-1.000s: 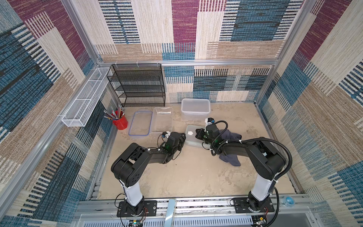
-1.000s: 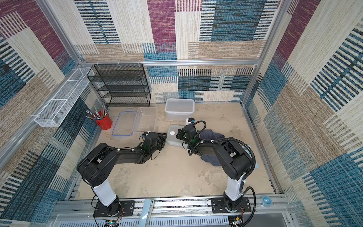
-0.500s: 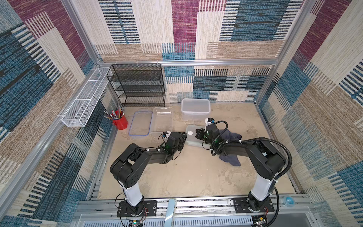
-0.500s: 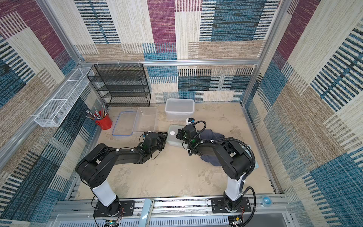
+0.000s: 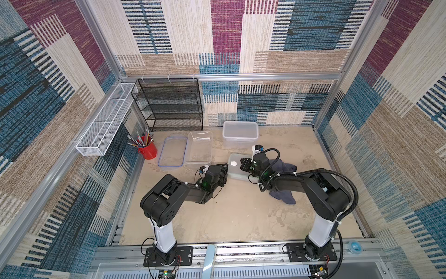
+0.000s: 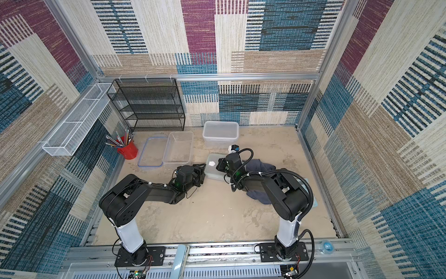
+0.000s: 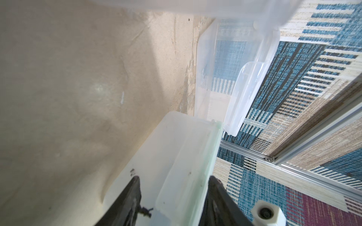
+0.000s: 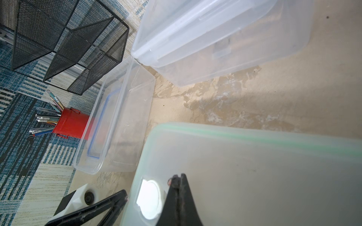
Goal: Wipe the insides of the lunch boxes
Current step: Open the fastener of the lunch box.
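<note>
Three lunch boxes stand on the sandy floor: a shallow clear one (image 5: pixel 199 147), a deep frosted one (image 5: pixel 240 134) and a small frosted one (image 5: pixel 237 169) with a green-rimmed lid (image 8: pixel 254 166) on top. My left gripper (image 5: pixel 224 166) (image 7: pixel 174 178) is open, its jaws standing on either side of the small box's end flap without gripping it. My right gripper (image 5: pixel 242 164) (image 8: pixel 177 176) is shut and holds nothing, its tips right over the lid beside a white round tab (image 8: pixel 148 197). A dark grey cloth (image 5: pixel 282 169) lies partly under the right arm.
A blue-rimmed lid (image 5: pixel 172 151) lies left of the shallow box. A red pencil cup (image 5: pixel 147 150) stands further left. A black mesh rack (image 5: pixel 169 103) stands at the back wall, and a white wire basket (image 5: pixel 106 118) hangs on the left wall.
My left gripper's jaws have opened wider at the small box's end. Both arms and the boxes have hardly moved.
</note>
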Controlling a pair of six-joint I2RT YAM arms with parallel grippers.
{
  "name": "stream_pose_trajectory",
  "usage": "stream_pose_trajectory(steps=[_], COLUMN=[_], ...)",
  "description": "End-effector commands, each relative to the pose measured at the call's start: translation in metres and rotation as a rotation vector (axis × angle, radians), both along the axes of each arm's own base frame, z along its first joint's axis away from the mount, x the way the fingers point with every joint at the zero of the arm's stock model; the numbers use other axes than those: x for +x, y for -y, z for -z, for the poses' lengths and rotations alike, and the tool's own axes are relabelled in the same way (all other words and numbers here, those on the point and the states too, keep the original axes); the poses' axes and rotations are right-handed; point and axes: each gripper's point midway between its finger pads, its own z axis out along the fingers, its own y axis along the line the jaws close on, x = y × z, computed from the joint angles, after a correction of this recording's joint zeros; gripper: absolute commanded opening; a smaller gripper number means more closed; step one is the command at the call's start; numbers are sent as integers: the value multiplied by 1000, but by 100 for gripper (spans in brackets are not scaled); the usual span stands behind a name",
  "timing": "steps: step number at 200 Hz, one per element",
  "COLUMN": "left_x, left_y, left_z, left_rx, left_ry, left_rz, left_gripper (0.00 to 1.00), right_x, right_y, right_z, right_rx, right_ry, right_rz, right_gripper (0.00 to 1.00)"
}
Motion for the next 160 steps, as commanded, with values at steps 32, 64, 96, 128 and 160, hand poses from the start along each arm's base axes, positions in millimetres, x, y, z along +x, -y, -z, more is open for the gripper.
stream_pose_trajectory(steps=[32,64,96,128,160], left_x=[11,9,8,8,8], left_y=[19,22,20,19,18], left_z=[-43,-44,-44,-45,-47], left_rx=[-138,-139,-128,-106,-82], left_ry=[110,110,116,123,133], left_rz=[37,53,54,58,59], left_gripper=[50,43,37,31,25], right_x=[-91,-92,-93,-94,-97], right_y=[44,45,44,45,47], right_z=[122,123,124,127,129], right_rx=[-224,-228,-225,-224,-228], right_ry=[-520,-523,-526,-532,-539], right_rz=[-9,-6,-8,-7,-5], right_gripper=[0,0,0,0,0])
